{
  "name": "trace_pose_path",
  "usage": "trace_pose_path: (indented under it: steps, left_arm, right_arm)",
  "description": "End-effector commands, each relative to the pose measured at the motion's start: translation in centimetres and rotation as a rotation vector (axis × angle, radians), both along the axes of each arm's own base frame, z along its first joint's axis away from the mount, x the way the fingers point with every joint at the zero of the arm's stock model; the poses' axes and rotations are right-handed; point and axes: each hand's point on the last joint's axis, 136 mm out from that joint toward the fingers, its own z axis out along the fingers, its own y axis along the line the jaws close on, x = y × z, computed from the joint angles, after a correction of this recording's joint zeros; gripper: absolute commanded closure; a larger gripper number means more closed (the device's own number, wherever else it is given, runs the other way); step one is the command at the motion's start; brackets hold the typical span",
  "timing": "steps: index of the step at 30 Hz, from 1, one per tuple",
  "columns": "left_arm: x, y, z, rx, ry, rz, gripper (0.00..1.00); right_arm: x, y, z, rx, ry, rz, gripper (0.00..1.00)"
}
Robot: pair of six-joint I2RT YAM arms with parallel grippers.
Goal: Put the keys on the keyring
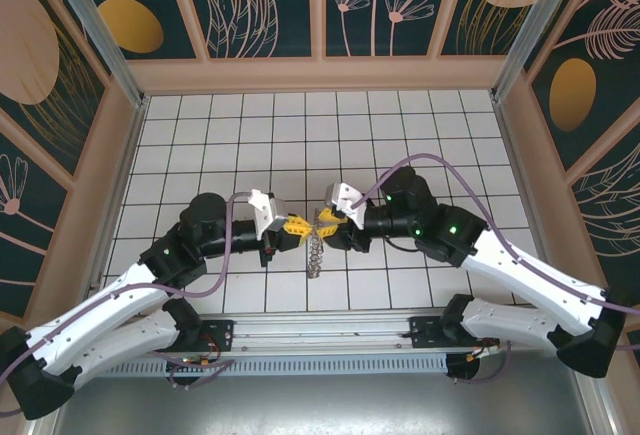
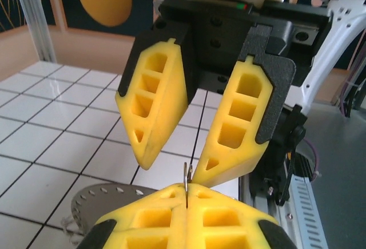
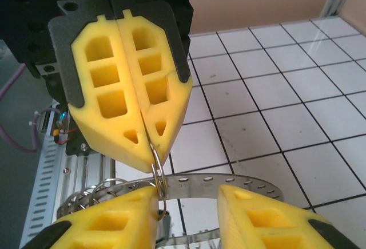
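Keyring (image 3: pixel 158 173) sits pinched at the very tips of the left fingers (image 3: pixel 114 106), which are clenched flat together on the thin wire loop. On my left wrist feed I see just a sliver of it standing up at 12 o'clock from the seam between them. The right fingers (image 3: pixel 114 223) are released, spread apart with a clear gap. On the right wrist feed the loop hangs down from 12 o'clock. Its lower end lies by the inner edge of the 7 o'clock finger, off to one side of the gap rather than centred; whether it actually touches I cannot tell. Behind the loop a curved perforated metal band (image 3: pixel 240 181) runs across toward 3 o'clock, with more wire loops (image 3: pixel 106 187) at 9 o'clock. From overhead, both sets of fingers meet tip to tip above the middle of the white gridded bench (image 1: pixel 420 145), and a metal cluster (image 1: pixel 315 252) dangles toward 6 o'clock beneath them.
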Motion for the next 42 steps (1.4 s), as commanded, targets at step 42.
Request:
trace_pose_path:
  steps: [42]
  left_arm:
    - [0.3, -1.3, 1.3, 0.099, -0.008, -0.052, 0.95]
  right_arm:
    - [-0.6, 0.2, 3.7, 0.095, -0.055, 0.092, 1.0]
